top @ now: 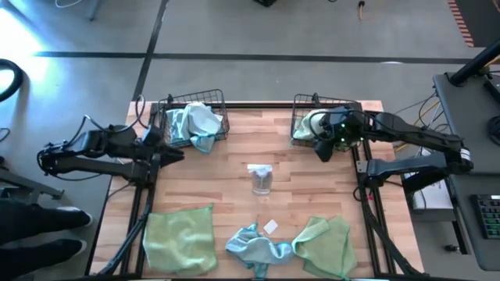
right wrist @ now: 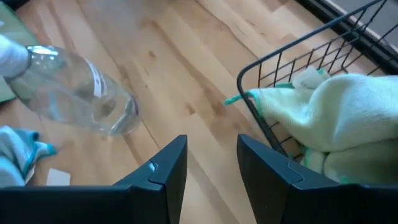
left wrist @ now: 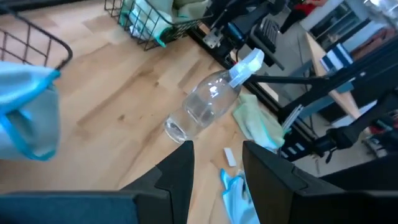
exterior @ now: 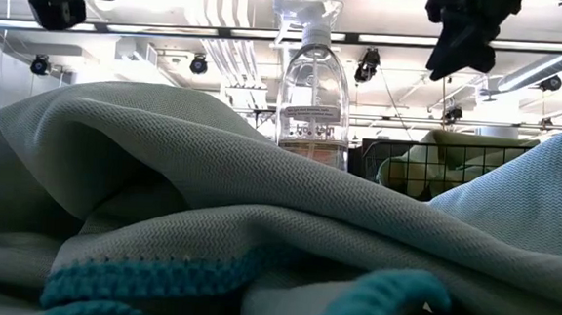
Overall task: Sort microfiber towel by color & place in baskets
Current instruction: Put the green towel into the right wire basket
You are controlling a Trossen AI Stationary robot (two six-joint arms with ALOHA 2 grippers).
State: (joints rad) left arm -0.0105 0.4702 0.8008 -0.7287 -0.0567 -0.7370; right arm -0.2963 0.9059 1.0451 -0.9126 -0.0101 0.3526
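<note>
Sorting partly done on wooden table (top: 234, 152). Left basket (top: 220, 105) at 11 o'clock holds light blue towels (top: 195, 123); right basket (top: 297, 113) at 1 o'clock holds pale green towels (right wrist: 336, 118). Remaining along 6 o'clock edge: flat green towel (top: 180, 238), green towel (top: 324, 248), crumpled blue towel (top: 254, 248). Clear spray bottle (top: 261, 179) at center. Right end effector (right wrist: 211, 163) beside right basket, fingers apart, empty. Left end effector (left wrist: 217, 168) at 9 o'clock, fingers apart, empty. Judgement: next pick needs pinch on raised fold, route clear of bottle.
</note>
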